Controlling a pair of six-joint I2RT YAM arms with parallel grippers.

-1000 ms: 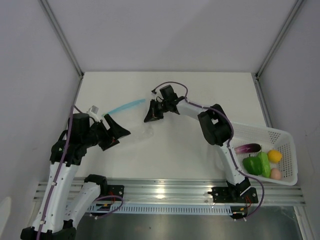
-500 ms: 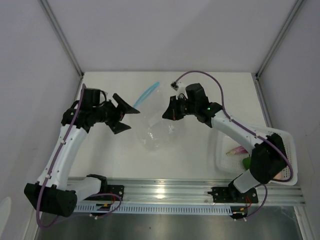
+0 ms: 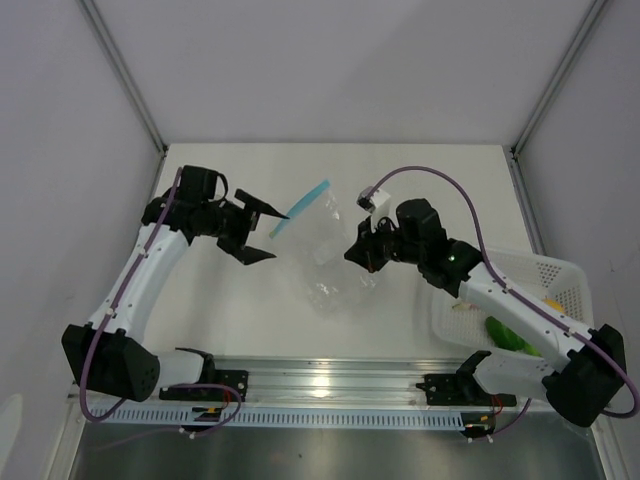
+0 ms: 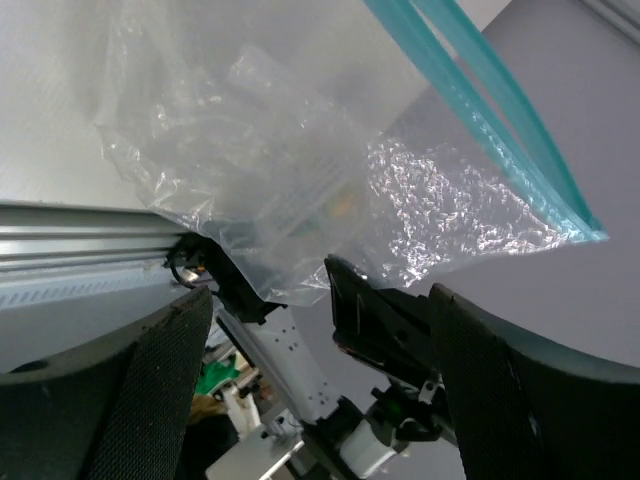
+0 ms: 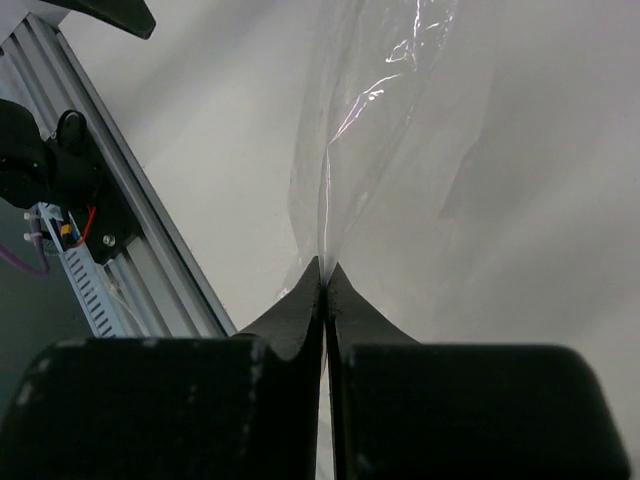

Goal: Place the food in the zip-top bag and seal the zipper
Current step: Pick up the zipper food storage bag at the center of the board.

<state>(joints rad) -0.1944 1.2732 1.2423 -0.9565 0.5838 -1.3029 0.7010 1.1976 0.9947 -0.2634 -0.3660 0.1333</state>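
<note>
Pinching the clear floppy plastic bag (image 5: 380,130), the right gripper's (image 5: 322,265) jaws meet; the left gripper's (image 3: 280,236) spread beside its light-blue zipper (image 3: 303,205).

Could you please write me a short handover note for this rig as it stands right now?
Left pincer: open, holding nothing, close to the zipper.
Right pincer: shut on the zip-top bag, pinching its clear film.
Bag looks empty; zipper tracks are apart in the left wrist view.
Food: a green piece lies in the white basket; the rest is mostly hidden behind the right arm.
Done: bag gripped. Left: load the food, seal the zipper.
</note>
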